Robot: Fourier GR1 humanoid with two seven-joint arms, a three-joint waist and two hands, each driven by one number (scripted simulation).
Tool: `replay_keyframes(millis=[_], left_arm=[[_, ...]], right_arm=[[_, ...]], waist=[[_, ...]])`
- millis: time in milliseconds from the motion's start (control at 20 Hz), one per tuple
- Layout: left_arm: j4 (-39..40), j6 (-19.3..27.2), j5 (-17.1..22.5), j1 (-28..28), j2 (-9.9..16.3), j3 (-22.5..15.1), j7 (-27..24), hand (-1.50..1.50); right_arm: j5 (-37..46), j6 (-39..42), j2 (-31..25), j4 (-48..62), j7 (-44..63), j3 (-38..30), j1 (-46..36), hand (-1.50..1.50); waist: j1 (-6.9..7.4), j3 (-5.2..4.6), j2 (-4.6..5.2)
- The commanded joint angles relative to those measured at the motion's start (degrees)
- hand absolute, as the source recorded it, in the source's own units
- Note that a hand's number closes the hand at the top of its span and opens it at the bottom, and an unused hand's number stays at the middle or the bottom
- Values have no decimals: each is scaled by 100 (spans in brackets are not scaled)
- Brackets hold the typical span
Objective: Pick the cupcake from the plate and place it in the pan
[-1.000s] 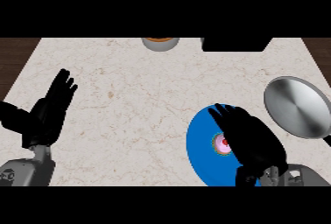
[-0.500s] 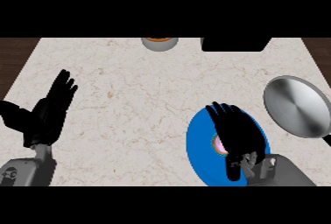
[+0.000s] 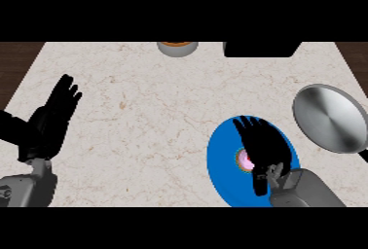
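A blue plate [image 3: 223, 160] lies at the lower right of the counter. On it sits the cupcake [image 3: 244, 158], pink-topped, mostly hidden under my right hand [image 3: 262, 146]. That hand hovers flat over the plate with straight fingers pointing away from me, and only the cupcake's left edge peeks out beside the palm. The silver pan [image 3: 332, 118] rests to the right of the plate, near the counter's right edge, empty. My left hand [image 3: 50, 119] is open at the left edge, fingers up, resting.
A small bowl with orange content [image 3: 176, 47] stands at the counter's back edge. A black box [image 3: 262, 48] is beside it at the back right. Dark wood shows beyond the counter's left and right edges.
My right hand has slid a little to the left and lower over the plate, covering more of the cupcake. The left hand has shifted slightly to the left.
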Motion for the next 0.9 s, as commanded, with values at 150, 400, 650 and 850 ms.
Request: replay_keyframes(millis=[150,400,650,850], left_arm=[[-394,131,-348,262,-373,-199,25,0],[94,-180,-268,60,-315,155,-143,0],[-183,-161,-312,235,-443,77,-81,0],[-56,-156,-372,63,-453,117,71,0]], right_arm=[[581,-513,217,619,-770,-228,209,-150],[817,-151,698,927,-743,-525,-56,-150],[1080,-626,674,1132,-1437,-289,190,150],[1330,-991,784,1662,-1958,-349,8,150]], waist=[[2,2,0],[-4,0,2],[7,1,1],[11,1,3]])
